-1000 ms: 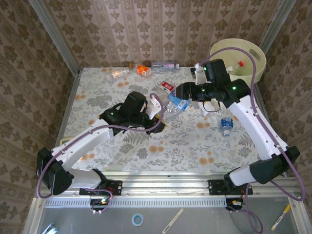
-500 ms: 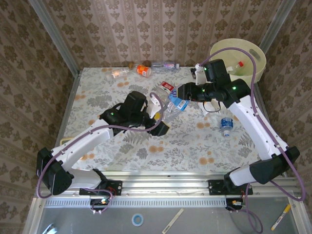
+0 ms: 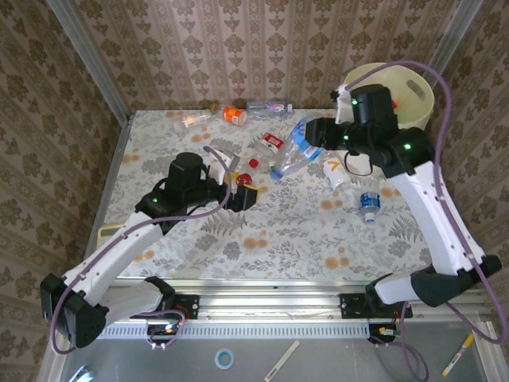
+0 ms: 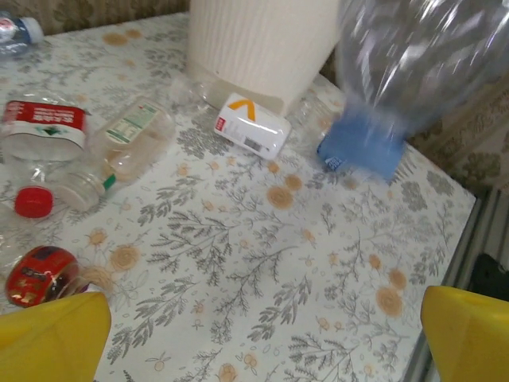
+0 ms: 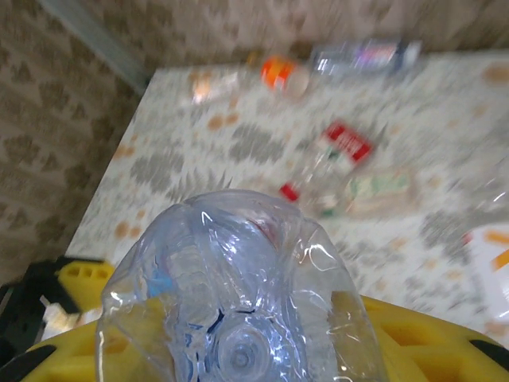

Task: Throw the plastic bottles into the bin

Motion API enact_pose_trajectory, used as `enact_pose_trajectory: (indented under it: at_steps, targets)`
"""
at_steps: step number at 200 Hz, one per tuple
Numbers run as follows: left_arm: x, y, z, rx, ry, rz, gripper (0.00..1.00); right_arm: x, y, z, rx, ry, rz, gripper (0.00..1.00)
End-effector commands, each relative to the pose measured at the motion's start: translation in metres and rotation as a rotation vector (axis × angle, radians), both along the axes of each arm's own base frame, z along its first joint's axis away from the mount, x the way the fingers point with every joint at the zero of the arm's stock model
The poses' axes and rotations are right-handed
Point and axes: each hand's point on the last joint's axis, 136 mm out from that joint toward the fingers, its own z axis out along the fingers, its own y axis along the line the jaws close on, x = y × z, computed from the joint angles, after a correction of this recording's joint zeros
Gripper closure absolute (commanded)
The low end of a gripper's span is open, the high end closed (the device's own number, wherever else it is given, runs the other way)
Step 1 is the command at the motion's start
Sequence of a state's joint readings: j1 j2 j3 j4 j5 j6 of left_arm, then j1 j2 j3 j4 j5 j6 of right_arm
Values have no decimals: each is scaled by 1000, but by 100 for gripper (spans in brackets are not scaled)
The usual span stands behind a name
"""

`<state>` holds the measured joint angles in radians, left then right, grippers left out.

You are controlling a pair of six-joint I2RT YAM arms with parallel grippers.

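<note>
While the left tool [image 3: 241, 185] hovers wide open and empty above the floral-patterned bench [image 3: 278, 231], the right tool [image 3: 305, 137] grips a crushed clear plastic bottle with a blue label [image 3: 289, 159] aloft, near the large round cream-white bin [image 3: 419, 95] at the bench's far right corner.

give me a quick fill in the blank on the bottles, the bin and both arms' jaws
1. The jaws of the right gripper are shut on a clear bottle with a ____ label.
2. The jaws of the left gripper stand ____, holding nothing.
3. The bin stands at the table's far ____ corner.
4. The orange bottle lies near the table's ____ edge.
Missing words: blue; open; right; far.
</note>
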<state>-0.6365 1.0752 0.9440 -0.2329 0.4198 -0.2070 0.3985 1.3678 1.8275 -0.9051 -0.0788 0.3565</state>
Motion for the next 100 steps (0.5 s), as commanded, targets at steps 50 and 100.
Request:
enact_pose_trajectory:
  at_steps: [50, 100]
  targets:
    - [6, 12, 7, -56, 12, 68, 0, -35, -126, 200, -208, -798, -569, 100]
    - [9, 15, 6, -70, 17, 92, 0, -55, -150, 253, -304, -987, -715, 100]
